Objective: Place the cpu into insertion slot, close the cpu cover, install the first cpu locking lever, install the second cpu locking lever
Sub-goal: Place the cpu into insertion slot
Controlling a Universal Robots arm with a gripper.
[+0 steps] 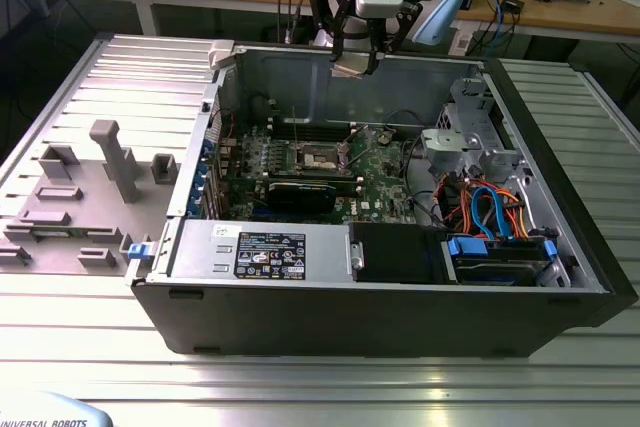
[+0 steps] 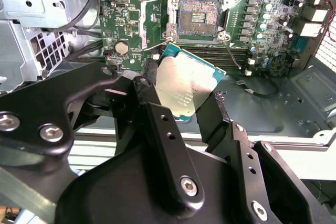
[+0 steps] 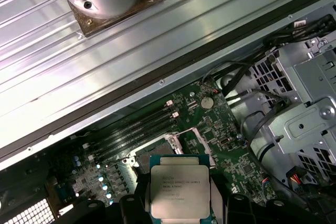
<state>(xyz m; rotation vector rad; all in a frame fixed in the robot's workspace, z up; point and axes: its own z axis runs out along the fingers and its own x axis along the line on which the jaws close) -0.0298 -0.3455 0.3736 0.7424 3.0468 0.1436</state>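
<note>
My gripper (image 1: 355, 63) hangs over the back wall of the open computer case (image 1: 300, 322), shut on the cpu (image 1: 352, 67). In both wrist views the cpu (image 2: 186, 85) (image 3: 179, 190) shows its silver-grey top, pinched at two opposite edges between the black fingers (image 2: 152, 100). Well below it on the green board lies the insertion slot (image 2: 199, 17) (image 1: 322, 157), its dark centre bare. The cpu cover (image 2: 143, 22) is swung open beside the slot. A thin lever (image 2: 233, 56) sticks out at the slot's other side.
A black card (image 1: 300, 195) lies in front of the slot, with the power supply (image 1: 260, 250) nearer still. The drive cage (image 1: 470, 137) and coloured cables (image 1: 490, 212) are at the exterior view's right. A grey fixture plate (image 1: 90, 177) lies to the left of the case.
</note>
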